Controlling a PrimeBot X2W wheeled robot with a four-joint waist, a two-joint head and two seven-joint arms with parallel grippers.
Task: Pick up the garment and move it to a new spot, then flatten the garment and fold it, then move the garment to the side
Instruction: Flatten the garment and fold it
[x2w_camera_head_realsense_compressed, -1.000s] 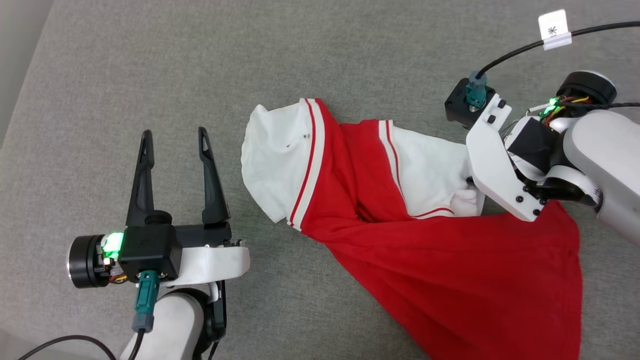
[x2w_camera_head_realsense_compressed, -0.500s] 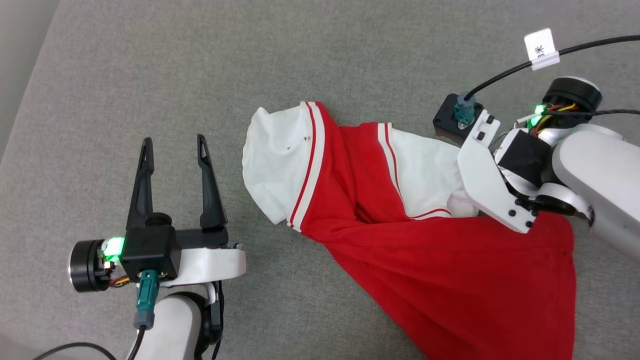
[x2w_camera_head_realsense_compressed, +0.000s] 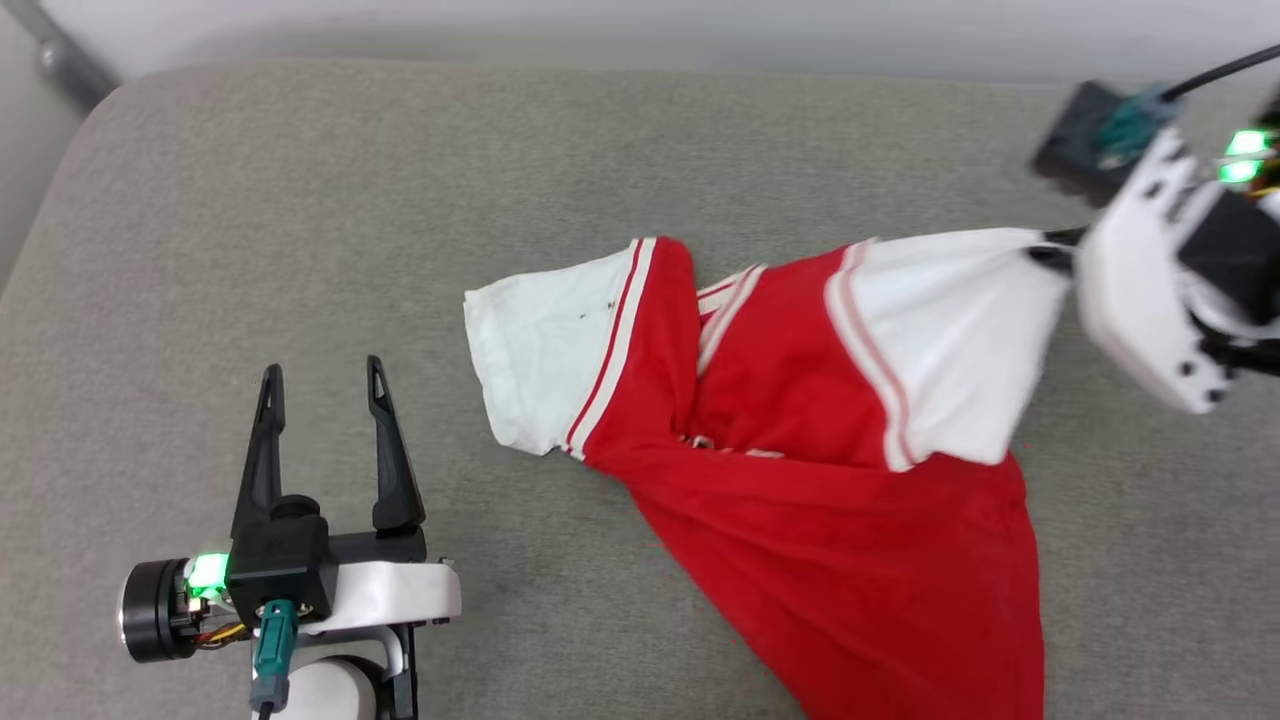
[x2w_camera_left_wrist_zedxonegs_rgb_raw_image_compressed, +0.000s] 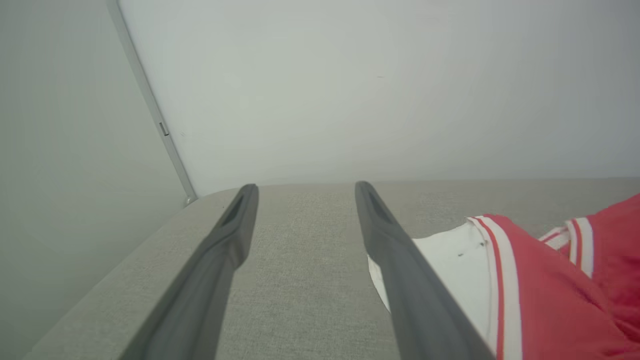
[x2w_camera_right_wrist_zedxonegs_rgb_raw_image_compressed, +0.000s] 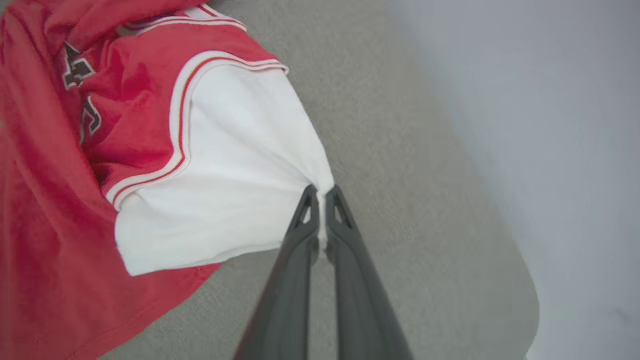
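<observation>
On the grey cushion (x2w_camera_head_realsense_compressed: 300, 200) the garment (x2w_camera_head_realsense_compressed: 800, 450) lies crumpled. The right gripper (x2w_camera_right_wrist_zedxonegs_rgb_raw_image_compressed: 322, 192) is closed on the edge of one white sleeve (x2w_camera_right_wrist_zedxonegs_rgb_raw_image_compressed: 225, 175); the left gripper (x2w_camera_head_realsense_compressed: 322, 368) stands open, empty. Only the pick-up seems started; moving, flattening and folding remain

Black, white-outlined characters (x2w_camera_right_wrist_zedxonegs_rgb_raw_image_compressed: 75, 70) on the red garment (x2w_camera_right_wrist_zedxonegs_rgb_raw_image_compressed: 145, 130), toward ten o'clock in the right wrist view, are possibly letters, but too crumpled to read.
</observation>
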